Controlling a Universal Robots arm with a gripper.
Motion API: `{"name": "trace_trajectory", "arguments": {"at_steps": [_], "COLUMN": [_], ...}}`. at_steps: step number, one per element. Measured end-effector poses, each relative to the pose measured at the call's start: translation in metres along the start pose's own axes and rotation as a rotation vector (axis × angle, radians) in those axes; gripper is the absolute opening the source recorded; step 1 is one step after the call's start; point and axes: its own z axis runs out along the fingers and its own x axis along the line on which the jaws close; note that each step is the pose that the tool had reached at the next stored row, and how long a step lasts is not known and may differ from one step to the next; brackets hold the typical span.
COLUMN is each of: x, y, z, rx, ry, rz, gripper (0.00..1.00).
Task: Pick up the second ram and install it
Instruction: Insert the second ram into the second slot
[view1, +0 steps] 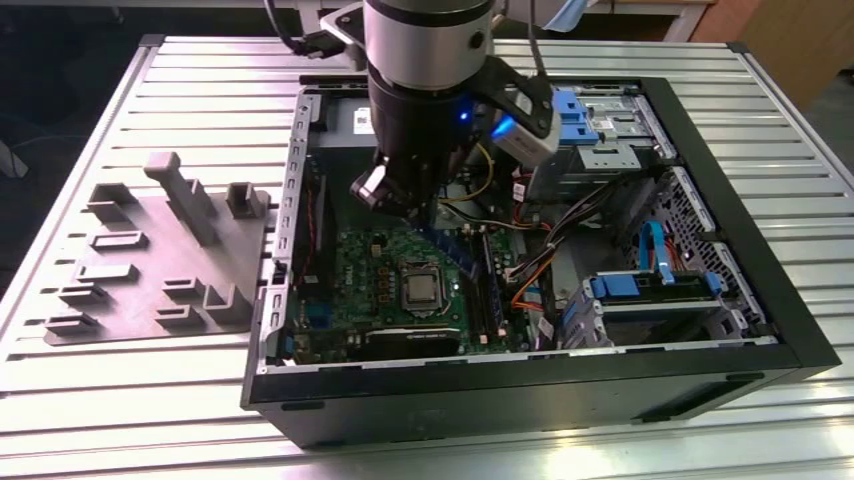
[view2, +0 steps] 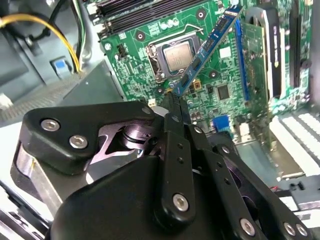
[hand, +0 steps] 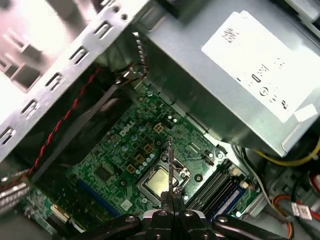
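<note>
One gripper (view2: 173, 101) clamps the second ram (view2: 210, 47) by its end, above the motherboard (view2: 145, 37) inside the open case (view1: 787, 330). Case and grey fixture (view1: 134, 300) rest on a ribbed metal table (view1: 134, 420).

The robot's single arm (view1: 416, 60), a silver and black column, stands almost vertical over the middle of the scene, wrist pointing straight down. A pale box (view1: 523, 128) with a blue glow is fixed to the wrist on the exterior view's right. Below it the black gripper (view1: 390, 190) hangs low. In the second wrist view the gripper (view2: 174, 103) has its two slim black fingers (view2: 172, 132) drawn together, jaws pinching one end of the second ram (view2: 210, 45), which juts out slanted beyond the tips. In the first wrist view the gripper (hand: 171, 196) shows the same narrow pinch, the second ram (hand: 170, 165) edge-on between the tips.
</note>
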Motion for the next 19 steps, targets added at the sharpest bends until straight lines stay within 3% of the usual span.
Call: {"name": "trace_trajectory", "arguments": {"at_steps": [19], "x": [0.0000], "y": [0.0000], "z": [0.0019], "rx": [0.0083], "ry": [-0.0105], "rz": [0.346], "gripper": [0.11]}}
